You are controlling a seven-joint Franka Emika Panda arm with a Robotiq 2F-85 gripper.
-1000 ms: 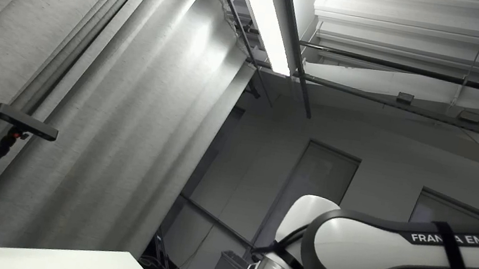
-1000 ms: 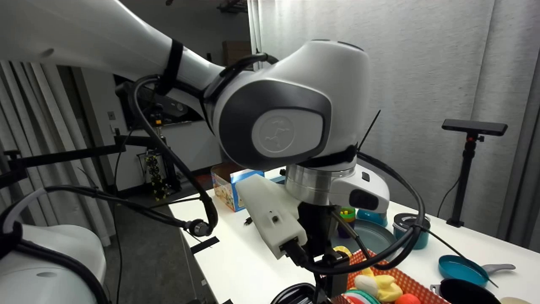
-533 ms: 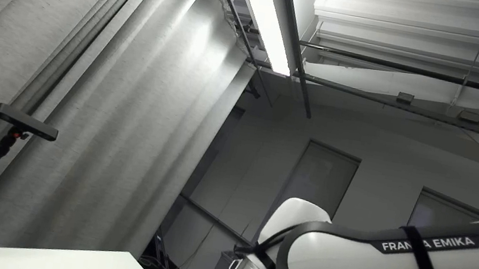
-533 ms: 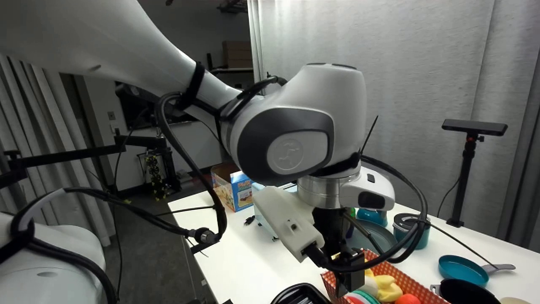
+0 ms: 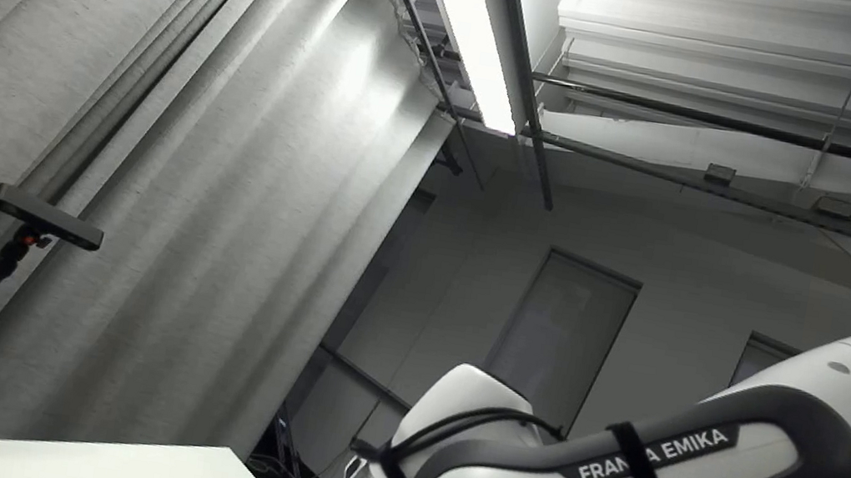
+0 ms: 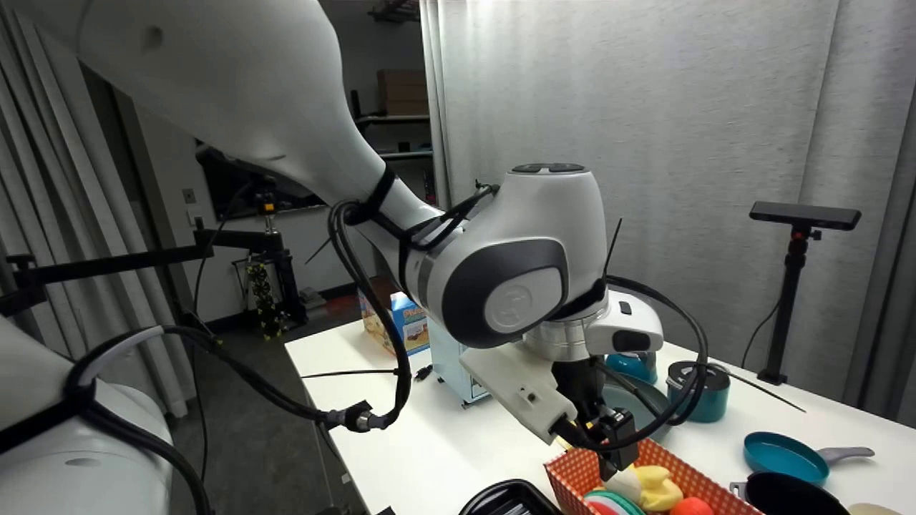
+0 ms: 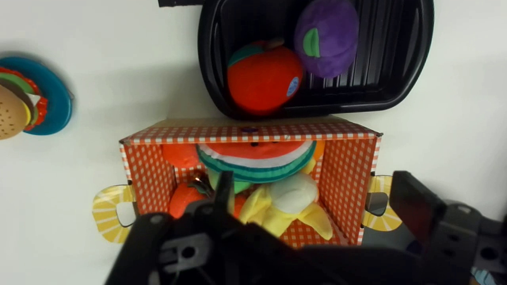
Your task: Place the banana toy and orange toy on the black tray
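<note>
The banana toy (image 7: 291, 198), yellow peel with a pale middle, lies in a red-checked box (image 7: 348, 182); it also shows in an exterior view (image 6: 658, 488). An orange-coloured patch (image 7: 319, 149) shows beside the watermelon toy (image 7: 257, 160); it is mostly covered, and I cannot tell whether it is the orange toy. The black tray (image 7: 382, 51) lies beside the box and holds a red fruit toy (image 7: 263, 81) and a purple toy (image 7: 328, 39). My gripper (image 7: 313, 178) is open and empty above the box, its fingers either side of the banana toy in the wrist view.
Other red toys (image 7: 180, 155) lie in the box. A burger toy (image 7: 12, 109) sits on a blue plate (image 7: 59, 105). A teal pan (image 6: 783, 456), a black pot (image 6: 787, 493) and a lidded pot (image 6: 698, 390) stand beyond the box. A cable loops beside the wrist.
My arm has moved: in an exterior view the gripper has shifted right, further over the box. The toys, box and tray have not visibly moved.
</note>
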